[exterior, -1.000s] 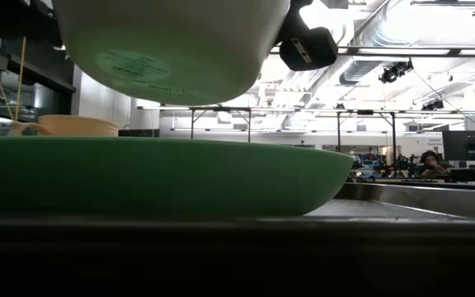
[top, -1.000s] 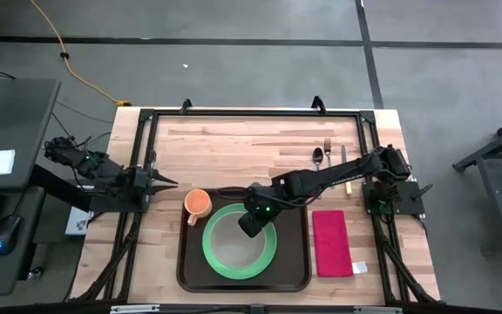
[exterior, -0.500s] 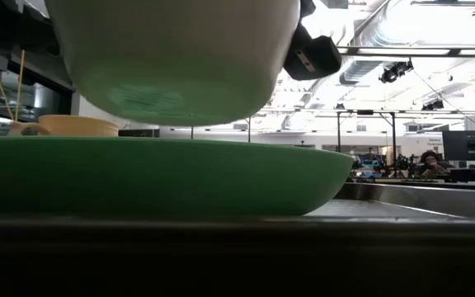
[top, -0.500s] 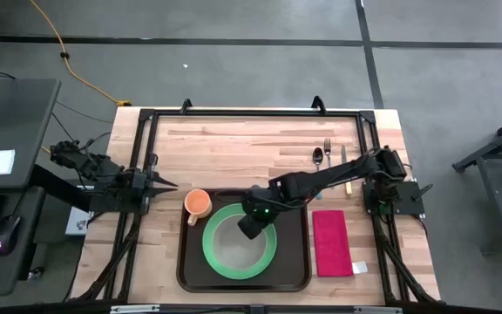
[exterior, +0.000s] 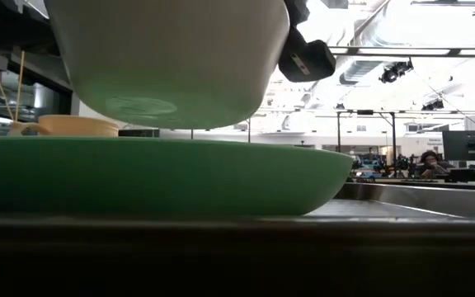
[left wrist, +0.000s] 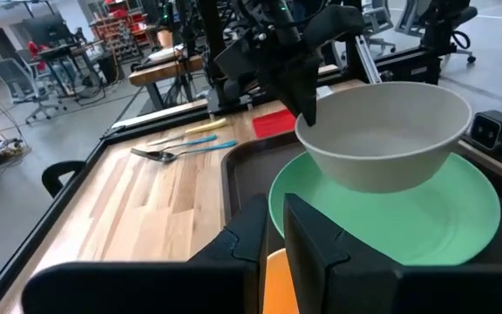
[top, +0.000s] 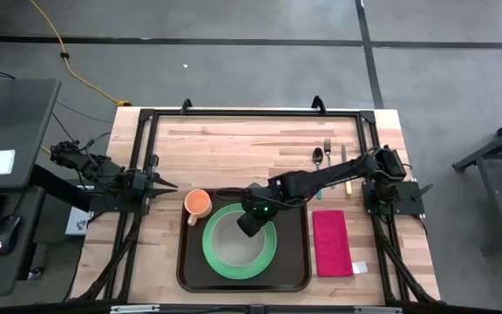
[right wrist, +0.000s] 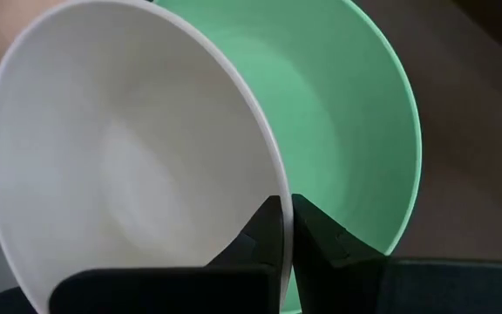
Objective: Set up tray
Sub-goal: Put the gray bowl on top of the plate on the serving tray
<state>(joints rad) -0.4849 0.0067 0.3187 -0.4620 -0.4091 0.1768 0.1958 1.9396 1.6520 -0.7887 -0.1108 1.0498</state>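
A white bowl [left wrist: 386, 144] hangs just above the green plate [top: 268, 253], with my right gripper [right wrist: 286, 214] shut on it. The plate lies flat on the dark brown tray [top: 296, 262] at the table's near middle. An orange cup [top: 198, 202] stands at the tray's far left corner. My left gripper [top: 171, 183] waits at the table's left side, pointing toward the cup. Its fingers [left wrist: 251, 240] stand a narrow gap apart with nothing between them. My right gripper pinches the bowl's rim [right wrist: 279, 187] on the side toward the table's right, one finger inside the bowl and one outside. The fingers slant down from the table's far right. The bowl hangs mouth up, a little tilted, its base [exterior: 143, 107] clear of the plate.
A red napkin [top: 330, 242] lies on the table right of the tray. A spoon, a fork and a knife [top: 328, 157] lie beyond it at the far right. Bare wood stretches across the far half of the table [top: 234, 144].
My right gripper has sunk a little with the bowl. The bowl's base now hangs closer to the green plate and sits more level than a second ago.
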